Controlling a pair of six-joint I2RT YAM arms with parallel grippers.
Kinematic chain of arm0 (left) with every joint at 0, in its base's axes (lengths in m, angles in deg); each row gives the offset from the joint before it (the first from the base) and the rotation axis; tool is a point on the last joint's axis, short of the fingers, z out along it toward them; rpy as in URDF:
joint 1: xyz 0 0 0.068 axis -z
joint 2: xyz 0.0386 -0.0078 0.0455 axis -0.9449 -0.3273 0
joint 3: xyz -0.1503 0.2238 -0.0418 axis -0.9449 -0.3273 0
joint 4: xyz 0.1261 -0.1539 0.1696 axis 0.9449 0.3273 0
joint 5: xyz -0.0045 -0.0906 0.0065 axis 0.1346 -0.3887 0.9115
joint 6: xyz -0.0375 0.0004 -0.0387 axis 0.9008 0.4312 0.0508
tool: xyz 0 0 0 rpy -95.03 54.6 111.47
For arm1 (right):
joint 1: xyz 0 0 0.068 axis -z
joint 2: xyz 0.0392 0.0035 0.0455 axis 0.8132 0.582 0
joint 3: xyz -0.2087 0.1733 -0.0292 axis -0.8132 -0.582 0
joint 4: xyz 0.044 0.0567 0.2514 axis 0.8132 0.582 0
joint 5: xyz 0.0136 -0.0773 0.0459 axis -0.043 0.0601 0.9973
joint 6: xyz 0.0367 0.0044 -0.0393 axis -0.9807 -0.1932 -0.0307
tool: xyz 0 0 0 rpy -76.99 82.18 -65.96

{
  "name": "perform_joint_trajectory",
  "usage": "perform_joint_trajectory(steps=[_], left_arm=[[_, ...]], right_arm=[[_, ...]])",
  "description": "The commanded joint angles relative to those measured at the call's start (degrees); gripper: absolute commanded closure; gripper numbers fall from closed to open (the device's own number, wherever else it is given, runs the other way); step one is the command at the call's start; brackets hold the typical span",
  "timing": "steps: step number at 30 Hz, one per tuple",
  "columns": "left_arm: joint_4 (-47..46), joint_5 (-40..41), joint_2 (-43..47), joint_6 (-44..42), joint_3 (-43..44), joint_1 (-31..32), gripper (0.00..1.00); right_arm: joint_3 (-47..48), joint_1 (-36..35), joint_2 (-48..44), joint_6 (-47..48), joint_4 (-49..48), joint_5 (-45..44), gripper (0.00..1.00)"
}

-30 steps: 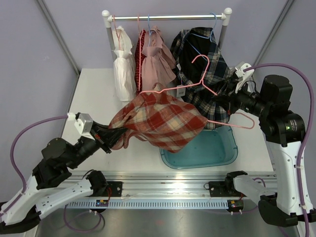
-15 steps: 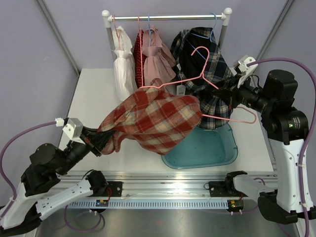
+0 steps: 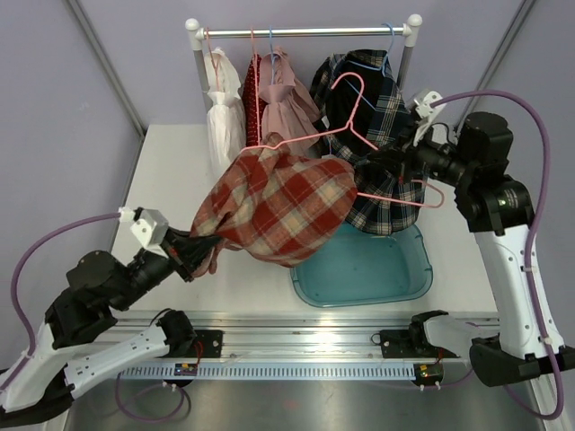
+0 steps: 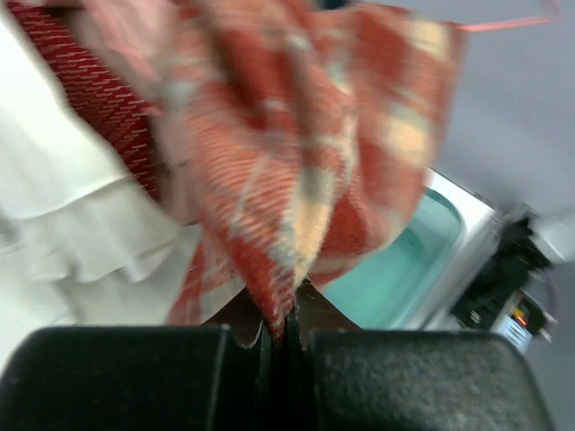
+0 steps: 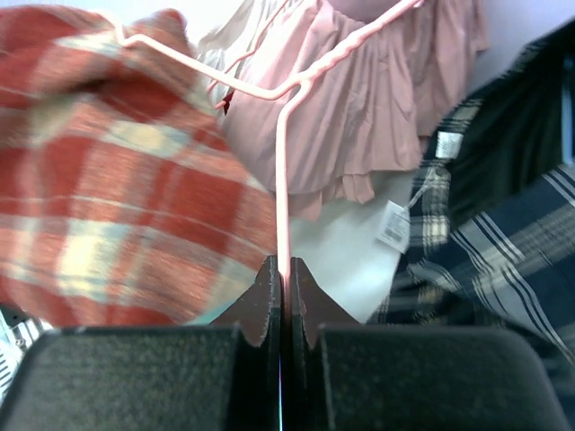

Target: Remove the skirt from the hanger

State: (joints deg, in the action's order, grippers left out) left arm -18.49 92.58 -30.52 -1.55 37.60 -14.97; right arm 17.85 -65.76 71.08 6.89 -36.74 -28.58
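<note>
White table (image 3: 166, 180) under a clothes rack (image 3: 305, 32) | I see the red plaid skirt (image 3: 278, 206) in mid-air, one end on the pink hanger (image 3: 346, 135) | left gripper (image 3: 202, 244) jaws pinched on skirt edge | right gripper (image 3: 370, 169) jaws clamped on hanger wire

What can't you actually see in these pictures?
Top view: how the skirt attaches to the pink hanger; its folds cover that arm.
Left wrist view: skirt blurred, hem indistinct.
Right wrist view: hanger's hook cut off by top edge.
Top view: basin far rim hidden under skirt.
</note>
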Motion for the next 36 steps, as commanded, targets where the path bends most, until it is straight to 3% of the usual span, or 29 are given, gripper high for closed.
perform_joint_trajectory(steps=[1,5,9,16,19,25,29,36], left_arm=[[-8.7,-17.2,-8.3,-1.3,4.2,0.2,1.0],[-9.8,-30.8,-19.9,-0.7,11.5,0.2,1.0],[-8.0,-37.4,-30.0,-0.1,20.0,0.2,1.0],[-7.3,-43.2,-29.4,0.5,27.5,0.2,1.0],[-3.9,-39.3,-25.9,-1.3,28.7,0.1,1.0],[5.2,-22.3,-17.3,-4.4,30.1,0.2,1.0],[9.8,-10.8,-17.6,-4.9,29.9,0.2,1.0],[10.4,0.2,-23.1,-8.2,26.3,0.2,1.0]], right_arm=[[-0.5,-5.1,2.6,-1.2,-11.0,-7.0,1.0],[3.2,-12.8,6.4,0.4,-10.5,-10.4,1.0],[6.0,-18.8,9.6,2.7,-10.6,-18.7,1.0],[2.4,-23.1,11.7,7.1,-15.4,-39.5,1.0],[0.8,-22.3,9.3,9.7,-17.2,-44.8,1.0],[-0.1,-15.9,4.4,10.3,-14.5,-42.4,1.0],[1.8,-14.0,2.0,11.2,-8.0,-33.9,1.0],[1.4,-12.5,-1.8,13.1,0.5,-17.8,1.0]])
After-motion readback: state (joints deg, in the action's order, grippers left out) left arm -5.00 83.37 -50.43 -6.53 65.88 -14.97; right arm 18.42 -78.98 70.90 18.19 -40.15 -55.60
